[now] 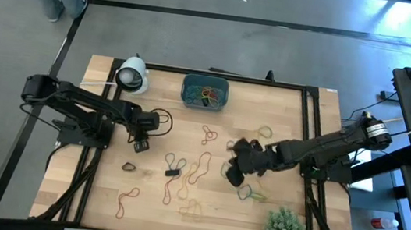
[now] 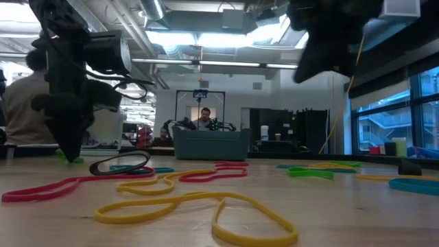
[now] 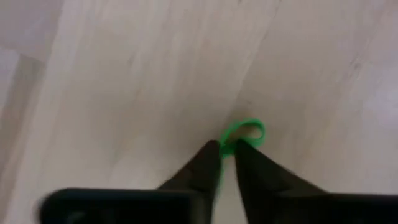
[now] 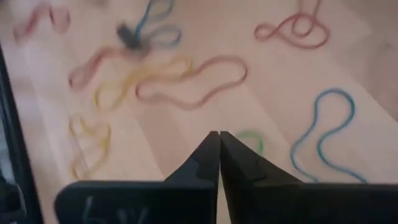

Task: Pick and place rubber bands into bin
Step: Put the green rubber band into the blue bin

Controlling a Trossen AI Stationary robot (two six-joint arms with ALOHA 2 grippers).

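Several rubber bands in red, yellow, blue and dark lie scattered on the wooden table; more lie in the teal bin at the far edge. At the table's left, my left gripper points down, shut on a small green rubber band; the high view shows that gripper too. My right gripper hovers shut above the bands right of centre, with nothing between its fingers; a green band lies just beyond its tips. My left gripper pinches the green band's loop near its middle between its two fingertips. The fingers come from above, pointing down at the table. The rest of the loop lies slack on the wood on both sides of the tips.
A white roll lies at the far left corner, left of the bin. A bushy green plant stands at the near right corner. A dark frame edges the table. A person sits in the room behind.
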